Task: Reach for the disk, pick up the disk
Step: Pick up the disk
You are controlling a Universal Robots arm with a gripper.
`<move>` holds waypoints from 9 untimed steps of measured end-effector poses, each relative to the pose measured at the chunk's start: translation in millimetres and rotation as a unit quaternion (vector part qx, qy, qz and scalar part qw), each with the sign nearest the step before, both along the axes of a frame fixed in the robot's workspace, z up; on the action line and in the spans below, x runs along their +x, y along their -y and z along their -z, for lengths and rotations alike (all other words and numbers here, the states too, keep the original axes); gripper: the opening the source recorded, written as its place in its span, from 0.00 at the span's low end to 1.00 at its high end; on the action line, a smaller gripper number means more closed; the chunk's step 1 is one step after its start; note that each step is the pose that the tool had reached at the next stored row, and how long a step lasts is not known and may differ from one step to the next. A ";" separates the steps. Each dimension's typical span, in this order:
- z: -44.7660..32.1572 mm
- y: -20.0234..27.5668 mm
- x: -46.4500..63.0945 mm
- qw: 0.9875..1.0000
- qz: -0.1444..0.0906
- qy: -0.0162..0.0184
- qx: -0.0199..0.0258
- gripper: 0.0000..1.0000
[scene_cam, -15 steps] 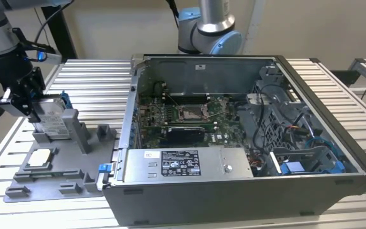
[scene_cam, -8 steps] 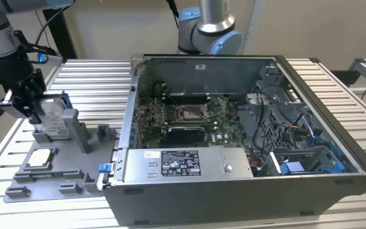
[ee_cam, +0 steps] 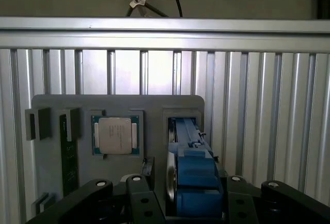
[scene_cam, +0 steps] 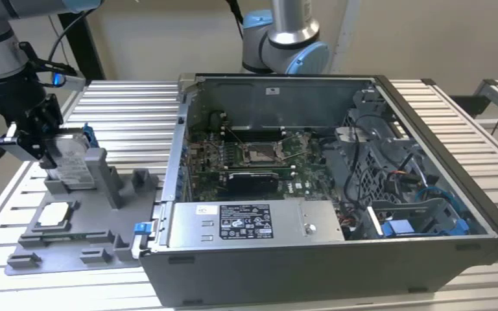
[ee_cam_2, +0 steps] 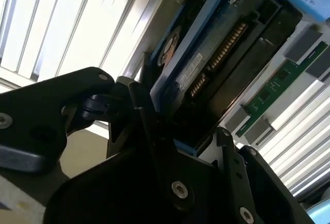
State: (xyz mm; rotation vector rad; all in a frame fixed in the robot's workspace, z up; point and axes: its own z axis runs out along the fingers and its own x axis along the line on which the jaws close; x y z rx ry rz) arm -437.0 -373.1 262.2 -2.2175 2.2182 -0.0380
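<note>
- One disk (scene_cam: 72,161) is standing on edge in a slot of one grey fixture (scene_cam: 85,241), at the exterior view's left. Its blue bracket is facing up toward the arm.
- One white-topped chip (ee_cam: 116,135) and one green memory stick (ee_cam: 69,157) are lying in the fixture's other pockets, apart from the disk.
- One open computer case (scene_cam: 318,272) is sitting just beside the fixture on the slatted table (scene_cam: 137,110).
- One arm is reaching down over the fixture, its wrist pointing steeply down. The joints of a second arm (scene_cam: 284,35) are showing behind the case.
- The gripper (scene_cam: 46,139) is straddling the disk's upper end, and its black fingers (ee_cam_2: 149,126) are open around the disk, not clamping it.
</note>
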 end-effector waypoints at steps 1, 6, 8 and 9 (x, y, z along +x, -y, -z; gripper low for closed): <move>0.0 0.0 0.0 1.000 0.000 0.000 0.000 0.00; 0.0 0.0 0.0 1.000 0.000 0.000 0.000 0.00; 0.0 0.0 0.0 1.000 -0.002 0.000 0.000 0.00; 0.0 0.0 0.0 1.000 -0.002 0.000 0.000 0.00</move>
